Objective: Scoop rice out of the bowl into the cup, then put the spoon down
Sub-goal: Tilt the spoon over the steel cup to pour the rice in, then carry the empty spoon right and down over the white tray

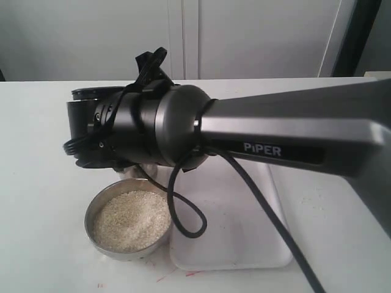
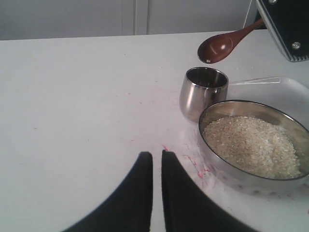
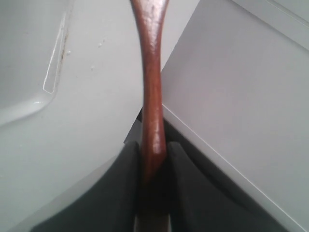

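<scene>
The steel bowl (image 2: 285,121) holds a flat heap of rice (image 2: 248,145) and stands beside the small steel cup (image 2: 203,92). In the exterior view the bowl (image 1: 91,210) and its rice (image 1: 131,220) lie under my right arm, which hides most of the cup. The wooden spoon (image 2: 217,47) hangs just above and behind the cup's mouth, its scoop tilted and nearly bare. My right gripper (image 3: 153,150) is shut on the spoon's handle (image 3: 152,87). Well above the table on the bowl's near side, my left gripper (image 2: 157,157) is shut on nothing.
A white tray (image 1: 244,244) lies on the table right beside the bowl; its corner (image 3: 29,96) also shows in the right wrist view. My right arm (image 1: 275,140) stretches across the scene above the tray. Faint red marks (image 2: 193,162) dot the tabletop near the bowl.
</scene>
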### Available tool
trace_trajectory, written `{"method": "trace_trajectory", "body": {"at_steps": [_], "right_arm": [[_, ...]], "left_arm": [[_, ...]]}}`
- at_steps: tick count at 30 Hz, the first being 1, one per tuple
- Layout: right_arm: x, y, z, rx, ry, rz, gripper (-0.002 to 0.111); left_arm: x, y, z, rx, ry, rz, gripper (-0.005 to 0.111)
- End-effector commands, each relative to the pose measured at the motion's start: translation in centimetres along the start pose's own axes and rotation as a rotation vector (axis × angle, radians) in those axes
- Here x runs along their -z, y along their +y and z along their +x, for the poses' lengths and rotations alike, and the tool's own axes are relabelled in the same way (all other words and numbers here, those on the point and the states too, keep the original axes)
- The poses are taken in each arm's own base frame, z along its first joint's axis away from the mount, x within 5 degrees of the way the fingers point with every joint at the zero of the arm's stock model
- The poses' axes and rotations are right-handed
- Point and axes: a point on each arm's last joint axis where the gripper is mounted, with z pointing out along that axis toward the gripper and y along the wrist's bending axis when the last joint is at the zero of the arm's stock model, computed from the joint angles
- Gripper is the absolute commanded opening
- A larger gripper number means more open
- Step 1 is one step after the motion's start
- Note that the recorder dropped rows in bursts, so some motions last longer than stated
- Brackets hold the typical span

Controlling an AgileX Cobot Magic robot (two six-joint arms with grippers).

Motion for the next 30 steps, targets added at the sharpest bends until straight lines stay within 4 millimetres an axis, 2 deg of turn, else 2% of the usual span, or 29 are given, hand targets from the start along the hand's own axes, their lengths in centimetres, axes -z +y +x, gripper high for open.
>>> {"method": "trace_trajectory", "body": {"at_steps": [1,4,9,20,26,30], "right_arm": [[0.0,0.0,0.0,-0.021,0.007,0.009,0.0],[0.4,-0.1,-0.2,-0.01,0.007,0.033,0.0],[-0.3,-0.7,0.5,-0.02,0.035,0.068,0.0],[0.2,-0.3,0.0,-0.038,0.015,0.046,0.0],[0.4,-0.5,0.3,-0.213,0.008,0.053,0.0],[1.5,-1.3,1.5,-0.425,-0.018,0.04,0.0]], "left_arm": [[0.0,-0.1,-0.2,0.01,-0.006,0.01,0.014],[0.0,-0.1,-0.2,0.01,-0.006,0.01,0.014],[0.0,-0.1,-0.2,0.01,-0.006,0.01,0.014],[0.0,-0.1,-0.2,0.01,-0.006,0.01,0.014],[0.0,-0.1,-0.2,0.01,-0.006,0.01,0.014],[0.0,-0.1,-0.2,0.01,-0.006,0.01,0.014]]}}
